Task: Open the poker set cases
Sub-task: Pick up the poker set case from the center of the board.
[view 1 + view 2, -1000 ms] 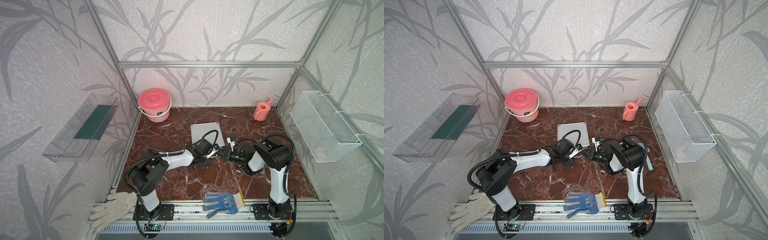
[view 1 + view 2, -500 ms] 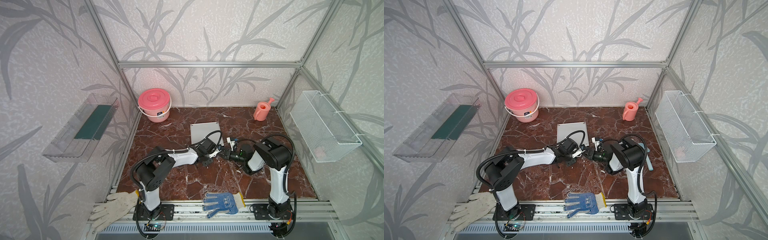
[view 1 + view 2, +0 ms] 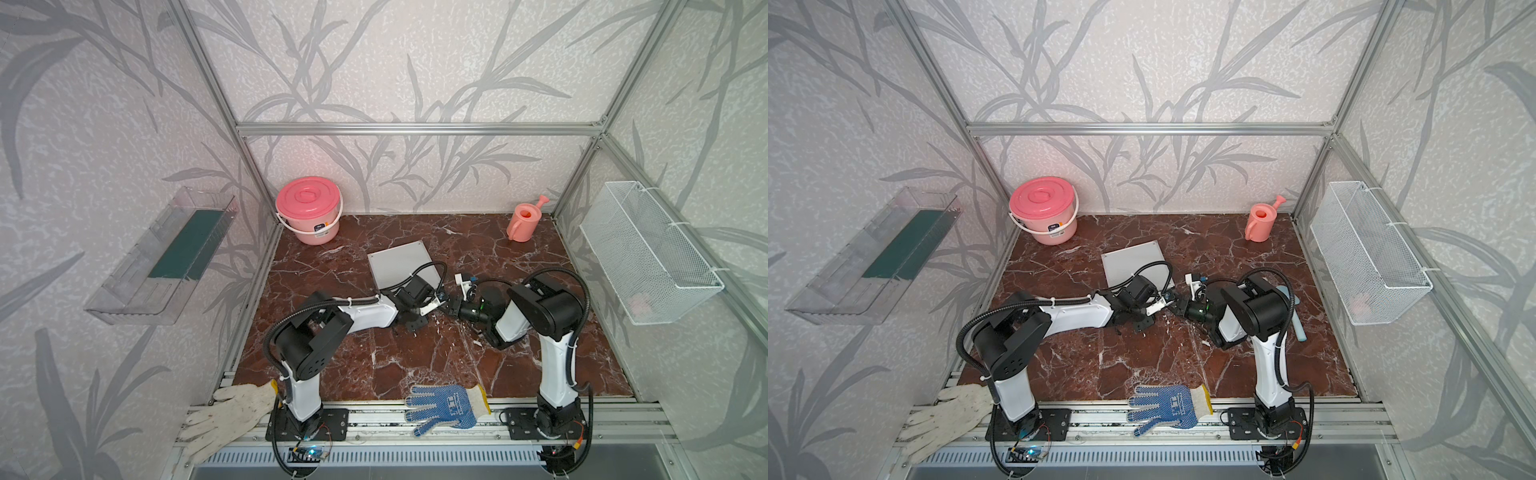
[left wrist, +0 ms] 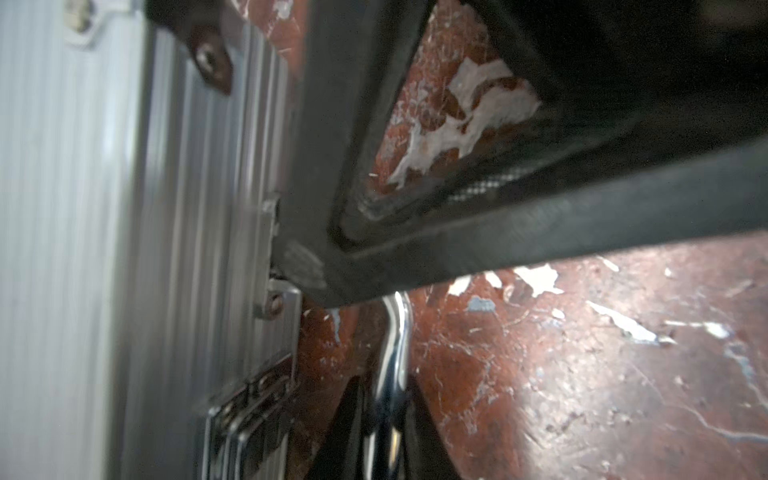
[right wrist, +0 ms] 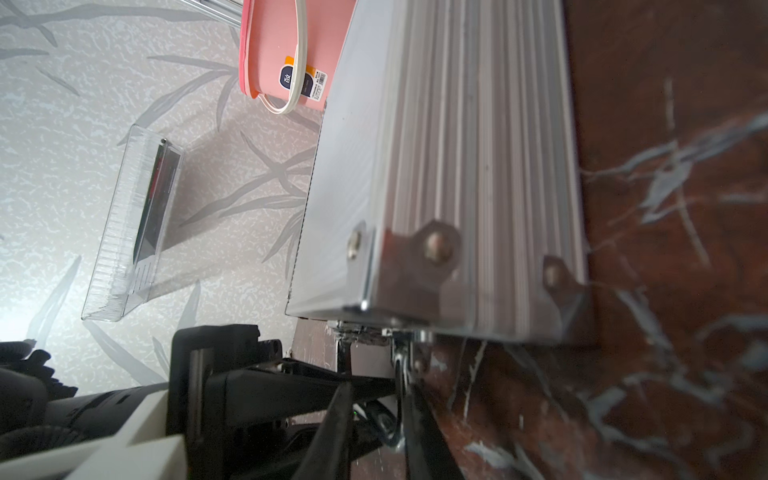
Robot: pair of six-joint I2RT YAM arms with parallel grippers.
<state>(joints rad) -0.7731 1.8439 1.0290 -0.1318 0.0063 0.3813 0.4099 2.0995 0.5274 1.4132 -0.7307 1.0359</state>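
Case (image 3: 397, 264) of ribbed silver aluminium lies flat, lid down, on the red marble tabletop (image 3: 415, 365), in the middle toward the back, as we see in both top views. Both arms meet at its near edge. We find the left gripper (image 5: 374, 397) clamped on the chrome handle (image 4: 392, 353), one black finger on each side. The right gripper (image 4: 301, 270) is nearly shut, its tip pressed to the case's edge just beside a latch (image 4: 249, 399); whether it pinches anything we cannot tell.
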